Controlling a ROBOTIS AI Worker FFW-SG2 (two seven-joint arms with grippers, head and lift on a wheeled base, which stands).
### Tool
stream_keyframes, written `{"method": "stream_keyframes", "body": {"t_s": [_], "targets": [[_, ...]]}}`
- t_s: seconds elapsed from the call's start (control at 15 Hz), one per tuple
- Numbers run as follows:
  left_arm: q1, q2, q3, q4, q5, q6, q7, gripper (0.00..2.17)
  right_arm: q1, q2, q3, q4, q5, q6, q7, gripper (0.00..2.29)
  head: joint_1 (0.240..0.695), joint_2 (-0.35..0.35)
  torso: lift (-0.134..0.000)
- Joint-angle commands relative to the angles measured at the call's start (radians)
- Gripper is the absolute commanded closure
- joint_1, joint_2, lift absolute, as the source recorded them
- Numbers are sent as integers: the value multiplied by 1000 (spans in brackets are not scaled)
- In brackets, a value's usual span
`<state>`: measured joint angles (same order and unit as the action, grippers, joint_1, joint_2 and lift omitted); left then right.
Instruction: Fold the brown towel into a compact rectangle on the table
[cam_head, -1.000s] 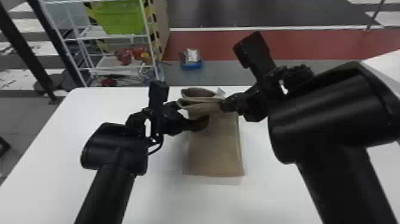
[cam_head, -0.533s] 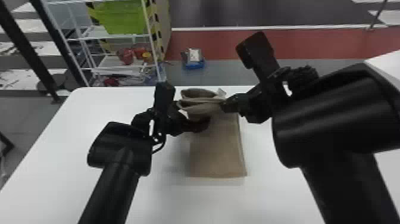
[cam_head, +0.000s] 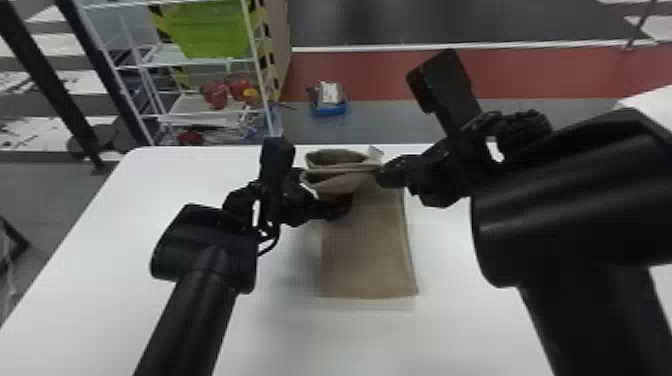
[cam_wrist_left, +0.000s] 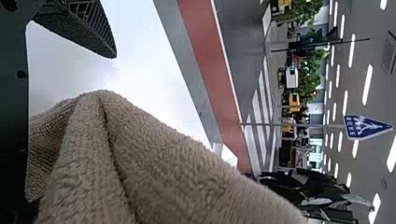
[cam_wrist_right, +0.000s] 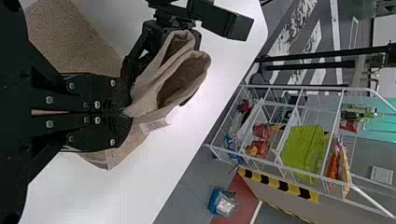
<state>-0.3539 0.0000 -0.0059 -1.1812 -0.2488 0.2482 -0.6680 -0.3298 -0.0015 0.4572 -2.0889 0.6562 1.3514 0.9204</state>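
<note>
The brown towel (cam_head: 367, 250) lies as a long strip on the table, its far end raised in loose folds. At the left of those folds is my left gripper (cam_head: 332, 206), partly under the cloth. My right gripper (cam_head: 387, 174) holds their right side. In the left wrist view, my left gripper (cam_wrist_left: 105, 116) is open, one finger apart from the draped towel (cam_wrist_left: 154, 163) and the other hidden. The right wrist view has my right gripper (cam_wrist_right: 125, 113) shut on the towel (cam_wrist_right: 154, 93), beside a white tag.
The white table (cam_head: 125, 220) extends around the towel, with its far edge just beyond the folds. Behind it stand a white wire shelf (cam_head: 200, 62) with a green bin (cam_head: 210, 30) and, on the floor, a small blue container (cam_head: 330, 107).
My left arm has shifted slightly to the right. The right gripper keeps its hold on the folds, and the towel's shape is nearly the same.
</note>
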Motion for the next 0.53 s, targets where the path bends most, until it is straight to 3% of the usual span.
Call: {"method": "stream_keyframes", "body": {"t_s": [0.0, 0.47], "targets": [[12, -3, 24, -11, 2, 3, -18, 36, -15, 2, -23, 10, 5, -5, -2, 1291, 695, 86, -134], [44, 5, 53, -112, 2, 132, -102, 36, -46, 2, -48, 43, -1, -21, -6, 1291, 691, 76, -134]]}}
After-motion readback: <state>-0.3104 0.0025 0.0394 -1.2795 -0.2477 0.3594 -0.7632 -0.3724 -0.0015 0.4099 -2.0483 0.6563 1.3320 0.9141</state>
